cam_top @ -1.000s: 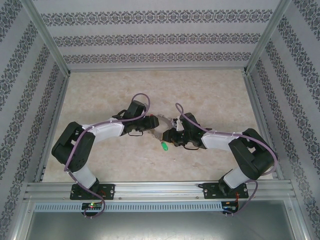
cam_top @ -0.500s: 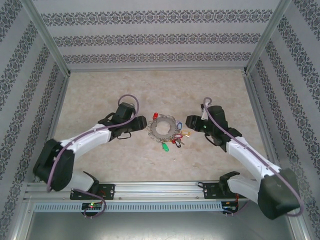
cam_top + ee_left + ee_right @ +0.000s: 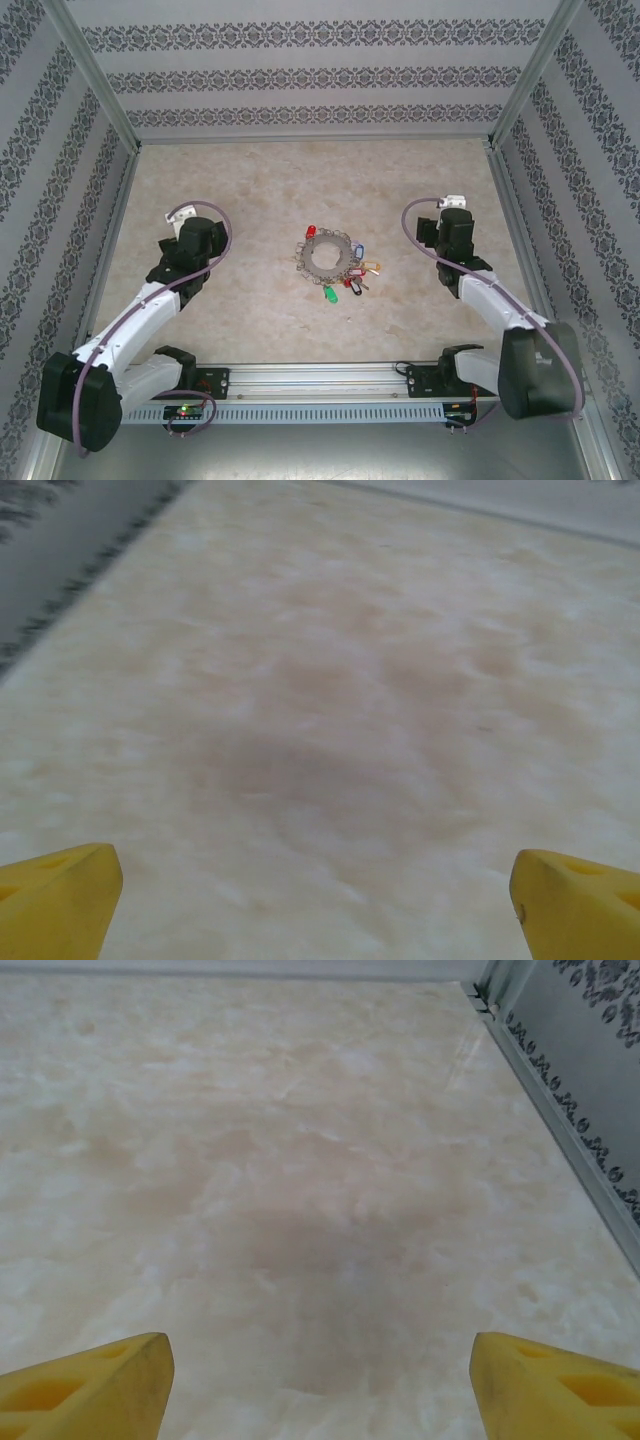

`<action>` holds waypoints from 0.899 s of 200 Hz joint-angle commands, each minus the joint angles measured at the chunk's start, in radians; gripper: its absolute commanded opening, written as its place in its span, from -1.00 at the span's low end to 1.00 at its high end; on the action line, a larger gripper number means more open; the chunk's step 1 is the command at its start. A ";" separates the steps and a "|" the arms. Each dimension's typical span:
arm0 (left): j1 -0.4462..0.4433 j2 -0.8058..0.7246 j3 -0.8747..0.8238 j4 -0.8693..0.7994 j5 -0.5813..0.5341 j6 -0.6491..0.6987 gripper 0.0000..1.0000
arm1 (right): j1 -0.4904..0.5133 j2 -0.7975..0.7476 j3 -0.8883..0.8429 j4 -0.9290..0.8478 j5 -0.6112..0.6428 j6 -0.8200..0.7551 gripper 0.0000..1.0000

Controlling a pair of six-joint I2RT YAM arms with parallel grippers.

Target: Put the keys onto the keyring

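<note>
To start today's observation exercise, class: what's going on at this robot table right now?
Nothing is being handled at this moment. The left claw and the right claw both stand open and empty above the table, one to each side. Between them the grey keyring lies flat, with the small coloured keys bunched around its rim, mostly on the near and right side. Whether every key is actually hooked on is too small to tell.

Robotics laboratory test cell: aluminium-profile frame (image 3: 320,380), patterned wall panels (image 3: 320,75) enclosing a marble-look tabletop (image 3: 250,180), two robot arms (image 3: 140,310) bolted on.
</note>
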 commanded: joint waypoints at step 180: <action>0.202 0.508 -0.225 1.042 0.475 0.415 0.99 | -0.071 0.297 -0.124 0.641 -0.203 -0.026 0.96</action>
